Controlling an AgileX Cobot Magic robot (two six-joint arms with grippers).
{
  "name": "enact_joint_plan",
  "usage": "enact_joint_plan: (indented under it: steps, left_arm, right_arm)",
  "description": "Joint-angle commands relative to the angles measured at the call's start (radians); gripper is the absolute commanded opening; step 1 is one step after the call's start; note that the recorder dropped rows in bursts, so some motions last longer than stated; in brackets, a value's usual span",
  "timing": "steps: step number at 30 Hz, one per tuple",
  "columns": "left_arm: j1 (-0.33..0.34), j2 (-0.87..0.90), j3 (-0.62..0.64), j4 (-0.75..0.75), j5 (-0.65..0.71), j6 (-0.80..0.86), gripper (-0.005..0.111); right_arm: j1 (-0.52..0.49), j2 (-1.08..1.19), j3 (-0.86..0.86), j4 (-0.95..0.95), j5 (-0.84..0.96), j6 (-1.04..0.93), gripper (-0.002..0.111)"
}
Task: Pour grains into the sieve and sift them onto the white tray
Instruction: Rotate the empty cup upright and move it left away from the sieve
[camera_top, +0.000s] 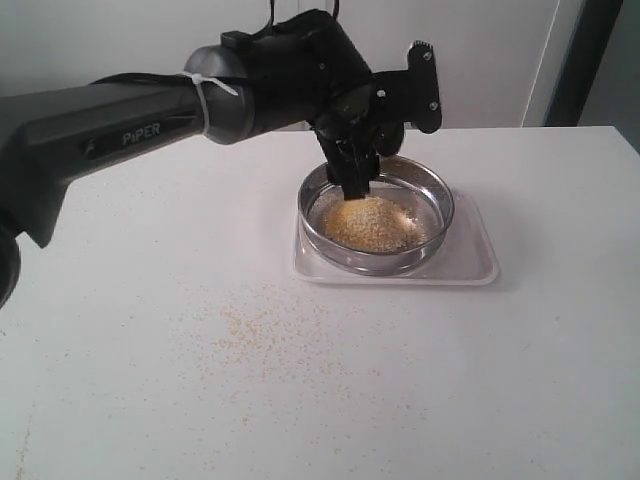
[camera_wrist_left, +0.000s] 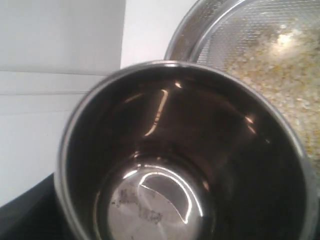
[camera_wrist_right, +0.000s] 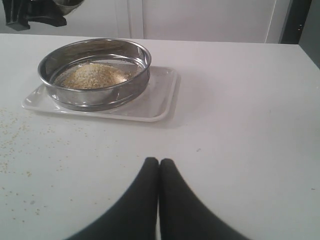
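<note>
Grains (camera_top: 368, 222): one low yellow-beige heap on the mesh, roughly centred in the sieve (camera_top: 376, 263). The sieve sits flat on the white tray (camera_top: 470, 262), inside its rim. The tray lies right of centre on the white surface (camera_top: 150, 400), towards the far side. Loose spill of grains (camera_top: 270, 330) is scattered over the surface near and left of the tray, clear of it. Left arm (camera_top: 120, 135) reaches in from the left. Left fingers (camera_top: 352, 182) hang over the far-left part of the sieve, spread wide and holding a steel cup (camera_wrist_left: 200, 150) in the air. The cup interior shows bare and shiny, with no grains seen inside, and its mouth is well above the sieve rim. Right fingers (camera_wrist_right: 149, 175) are pressed together, holding nothing, low over the surface at the near right, well apart from the tray.
</note>
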Motion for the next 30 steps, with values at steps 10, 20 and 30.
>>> enact_joint_plan:
  steps: [10,20,30]
  left_arm:
    - [0.056,-0.214,0.284,-0.285,-0.123,0.208,0.0]
    - [0.093,-0.432,0.7,-0.292,-0.573,0.195,0.0]
    - [0.232,-0.638,1.102,-0.224,-1.086,0.046,0.0]
  right_arm:
    - [-0.008,-0.006,0.006,-0.006,-0.002,0.0,0.0]
    - [-0.008,-0.006,0.006,-0.006,-0.002,0.0,0.0]
    - [-0.008,-0.006,0.006,-0.006,-0.002,0.0,0.0]
